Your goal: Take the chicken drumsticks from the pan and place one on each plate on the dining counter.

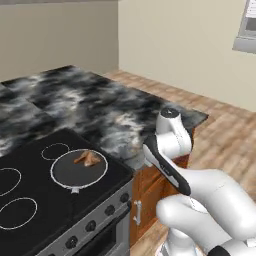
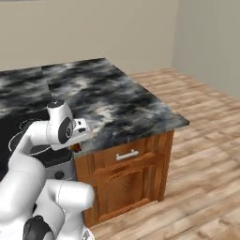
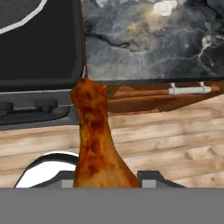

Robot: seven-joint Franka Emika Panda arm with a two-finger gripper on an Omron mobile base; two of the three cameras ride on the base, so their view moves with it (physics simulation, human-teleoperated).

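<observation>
My gripper [image 3: 105, 181] is shut on a golden-brown chicken drumstick [image 3: 94, 135], which sticks out ahead of the fingers over the stove's front edge and the wood floor. A second drumstick [image 1: 86, 158] lies in the round dark pan [image 1: 70, 175] on the black cooktop. My hand [image 2: 79, 129] hangs at the front corner where the stove meets the dining counter [image 1: 100, 105], the marble slab that stretches back and to the right [image 2: 117, 103]. The plates are out of view.
The black glass cooktop [image 1: 30, 200] carries white burner rings, with a row of knobs [image 1: 90, 226] on its front. A wooden cabinet with a metal drawer handle [image 2: 126, 155] stands under the counter. Bare wood floor [image 2: 201, 187] lies to the right.
</observation>
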